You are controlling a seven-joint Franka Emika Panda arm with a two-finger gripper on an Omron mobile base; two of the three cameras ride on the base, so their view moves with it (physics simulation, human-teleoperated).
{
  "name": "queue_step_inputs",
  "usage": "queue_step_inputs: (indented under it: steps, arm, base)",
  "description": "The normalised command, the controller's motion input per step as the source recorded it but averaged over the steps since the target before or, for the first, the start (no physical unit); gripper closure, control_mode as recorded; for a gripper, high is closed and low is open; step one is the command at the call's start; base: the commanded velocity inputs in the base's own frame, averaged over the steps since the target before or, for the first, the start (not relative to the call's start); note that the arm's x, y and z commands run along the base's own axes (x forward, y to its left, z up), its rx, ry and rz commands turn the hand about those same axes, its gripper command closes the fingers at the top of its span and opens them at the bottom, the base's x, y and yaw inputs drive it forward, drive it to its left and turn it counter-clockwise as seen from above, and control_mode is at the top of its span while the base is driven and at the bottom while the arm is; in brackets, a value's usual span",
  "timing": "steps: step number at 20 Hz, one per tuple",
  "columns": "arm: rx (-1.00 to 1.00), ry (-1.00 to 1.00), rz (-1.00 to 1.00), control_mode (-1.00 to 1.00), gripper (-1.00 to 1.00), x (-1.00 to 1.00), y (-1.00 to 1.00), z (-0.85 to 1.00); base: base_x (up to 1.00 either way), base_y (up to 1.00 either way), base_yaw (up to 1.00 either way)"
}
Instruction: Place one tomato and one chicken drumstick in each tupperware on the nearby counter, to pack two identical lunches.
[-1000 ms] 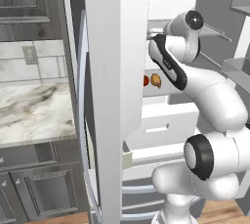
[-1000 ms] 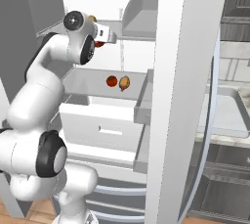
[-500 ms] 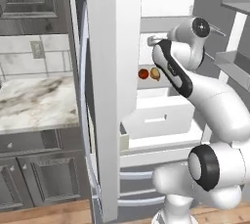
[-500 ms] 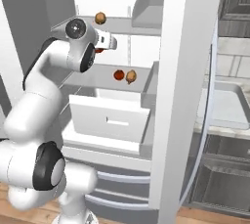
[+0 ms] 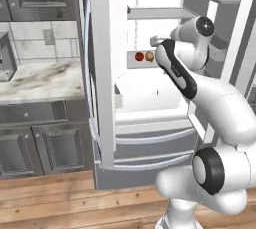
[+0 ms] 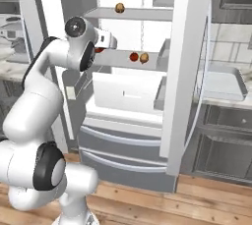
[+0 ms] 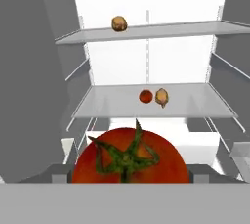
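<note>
My gripper is shut on a large red tomato with a green stalk, held in front of the open fridge. From the right base view the gripper is at the fridge's left side, level with the middle shelf, the held tomato just under it. The gripper also appears in the left base view. On the middle shelf lie a second tomato and a chicken drumstick, side by side. Another drumstick lies on the upper shelf. The counter is right of the fridge. The tupperware is in view.
Both fridge doors stand open: one on the left, the other on the right. A white drawer is pulled out below the shelf. A grey tupperware sits beyond the right door.
The whole picture has shifted, so the base has driven; the fridge now looks farther off. The gripper has stayed in front of the shelves.
</note>
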Motion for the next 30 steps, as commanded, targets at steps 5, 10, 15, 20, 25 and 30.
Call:
queue_step_inputs:
  steps: [5, 10, 15, 20, 25, 30]
  arm:
    - [0.0, 0.0, 0.0, 1.0, 1.0, 0.0, 0.0, 0.0]
    - [0.0, 0.0, 0.0, 1.0, 1.0, 0.0, 0.0, 0.0]
    - [0.0, 0.0, 0.0, 1.0, 1.0, 0.0, 0.0, 0.0]
    - [0.0, 0.0, 0.0, 1.0, 1.0, 0.0, 0.0, 0.0]
    - [0.0, 0.0, 0.0, 1.0, 1.0, 0.0, 0.0, 0.0]
    - [0.0, 0.0, 0.0, 1.0, 1.0, 0.0, 0.0, 0.0]
  base:
    - [-0.78, -0.69, 0.0]
    - [-0.34, -1.0, 0.0]
    - [-0.17, -1.0, 0.0]
    - [-0.11, -1.0, 0.0]
    - [-0.01, -1.0, 0.0]
    - [0.0, -1.0, 0.0]
